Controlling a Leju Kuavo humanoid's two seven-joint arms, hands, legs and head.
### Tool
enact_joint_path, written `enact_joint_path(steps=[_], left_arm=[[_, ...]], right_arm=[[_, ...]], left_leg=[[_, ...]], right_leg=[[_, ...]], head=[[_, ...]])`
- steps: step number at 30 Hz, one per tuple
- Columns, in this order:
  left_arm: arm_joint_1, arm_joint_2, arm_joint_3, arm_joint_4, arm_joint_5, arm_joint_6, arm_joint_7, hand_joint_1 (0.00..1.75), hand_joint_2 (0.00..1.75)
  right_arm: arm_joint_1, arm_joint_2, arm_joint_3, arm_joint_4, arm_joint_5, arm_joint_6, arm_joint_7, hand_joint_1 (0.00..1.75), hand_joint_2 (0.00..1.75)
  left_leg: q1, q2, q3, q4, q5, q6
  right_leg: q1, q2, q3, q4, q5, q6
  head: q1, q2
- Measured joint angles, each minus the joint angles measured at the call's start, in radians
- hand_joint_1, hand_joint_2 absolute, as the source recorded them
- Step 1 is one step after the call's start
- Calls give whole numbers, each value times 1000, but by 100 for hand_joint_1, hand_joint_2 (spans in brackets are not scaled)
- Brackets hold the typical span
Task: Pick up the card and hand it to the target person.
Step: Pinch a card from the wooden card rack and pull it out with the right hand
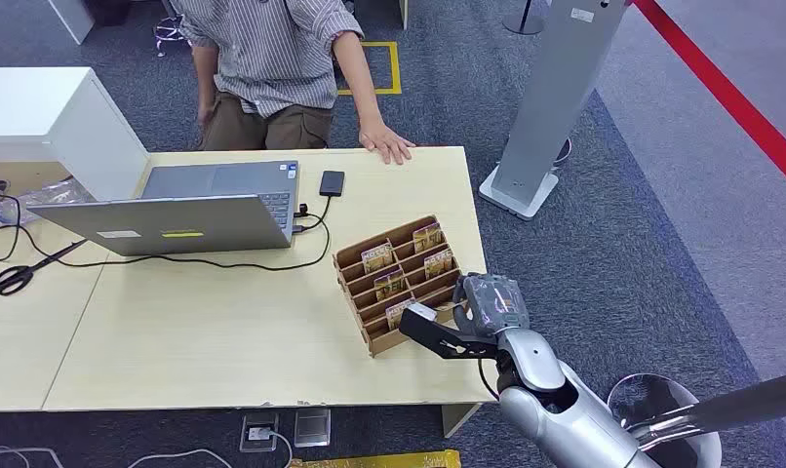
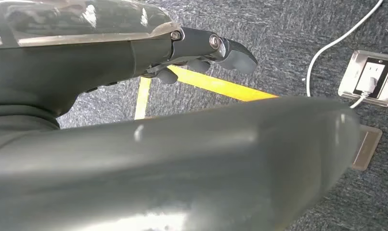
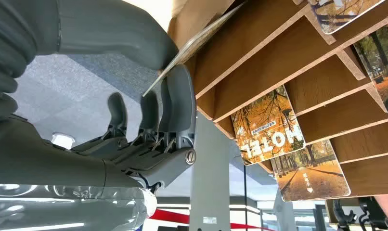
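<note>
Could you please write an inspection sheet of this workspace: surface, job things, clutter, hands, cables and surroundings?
Surface: light wooden table.
Job's things: wooden card rack near the table's right edge, cards in several slots; right hand pinches one card at the rack's near end.
Clutter: laptop, small black box, scissors.
Hands: left hand hangs over the floor, holding nothing.
Cables: black cable running across the table from the laptop; floor socket with white cable.
Surroundings: person behind the table, hand on its far edge; grey pillar; red barrier belt.

Pale wood table (image 1: 223, 322) on grey carpet (image 1: 652, 224), red barrier belt (image 1: 730, 97)
</note>
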State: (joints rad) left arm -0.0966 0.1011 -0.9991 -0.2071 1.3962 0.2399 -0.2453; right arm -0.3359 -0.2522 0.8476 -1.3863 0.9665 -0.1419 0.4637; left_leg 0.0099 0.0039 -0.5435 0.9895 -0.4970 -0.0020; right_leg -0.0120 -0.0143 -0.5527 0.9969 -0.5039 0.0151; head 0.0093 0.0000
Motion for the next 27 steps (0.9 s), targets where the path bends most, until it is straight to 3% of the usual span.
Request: enact_joint_path(steps=[4, 8, 20, 27], left_arm=[[0, 0, 0, 0, 1, 0, -5, 0, 0], [0, 0, 0, 0, 0, 0, -20, 0, 175], [0, 2, 2, 0, 11, 18, -69, 0, 175], [1, 6, 4, 0, 20, 21, -70, 0, 175]], right_arm=[[-1, 0, 0, 0, 2, -1, 0, 163, 175], [-1, 0, 0, 0, 3, -4, -3, 168, 175], [-1, 0, 5, -3, 10, -39, -33, 168, 175], [-10, -14, -23, -72, -183, -55, -87, 168, 175]], left_leg=[[0, 0, 0, 0, 0, 0], [0, 0, 0, 0, 0, 0], [0, 0, 0, 0, 0, 0], [0, 0, 0, 0, 0, 0]], right_leg=[[0, 0, 0, 0, 0, 0], [0, 0, 0, 0, 0, 0], [0, 0, 0, 0, 0, 0], [0, 0, 0, 0, 0, 0]], head=[[0, 0], [0, 0], [0, 0], [0, 0]])
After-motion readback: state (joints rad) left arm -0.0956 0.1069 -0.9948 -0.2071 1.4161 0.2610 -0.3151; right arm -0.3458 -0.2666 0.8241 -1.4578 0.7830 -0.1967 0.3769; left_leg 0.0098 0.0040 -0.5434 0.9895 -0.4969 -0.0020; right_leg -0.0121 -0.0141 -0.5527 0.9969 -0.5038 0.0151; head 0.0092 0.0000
